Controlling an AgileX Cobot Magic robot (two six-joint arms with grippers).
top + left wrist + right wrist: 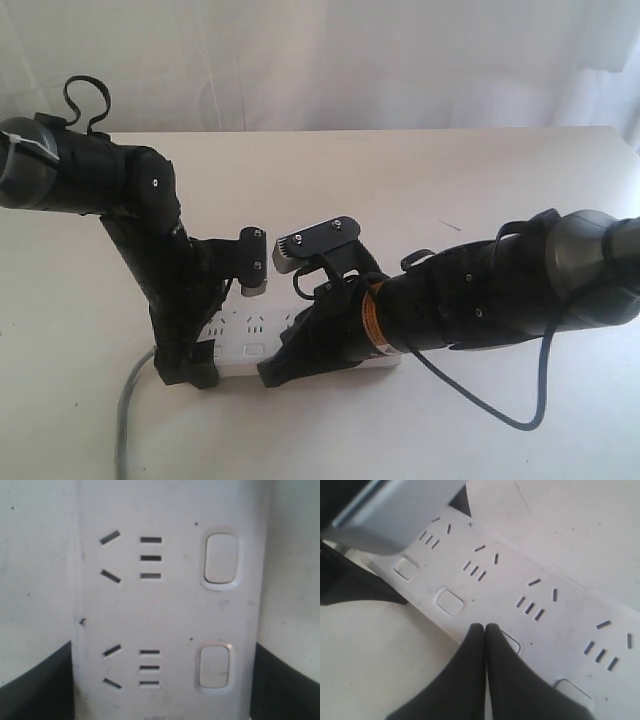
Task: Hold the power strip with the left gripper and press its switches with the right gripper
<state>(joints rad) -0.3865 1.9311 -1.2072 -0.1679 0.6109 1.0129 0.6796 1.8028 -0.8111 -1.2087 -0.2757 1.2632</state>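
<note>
Plainly, the power strip (250, 340) is laid flat on the desk (450, 180), its long axis running from one arm toward the other, with the grey cord (125, 400) led off at the left arm's end. That end is straddled by the left claw (190, 368). Its jaws are seen in the left wrist view set against the two long edges, so the strip is judged to be pinched across its width. The right claw (485, 626) is pressed together into a single point and is set at the row of switches (450, 601), its tips at the edge of one switch (513, 641); whether that button is depressed cannot be told. Two more switches are placed along the row toward the left claw and one away from it, so any next press would be reached by a shift along the long axis.
</note>
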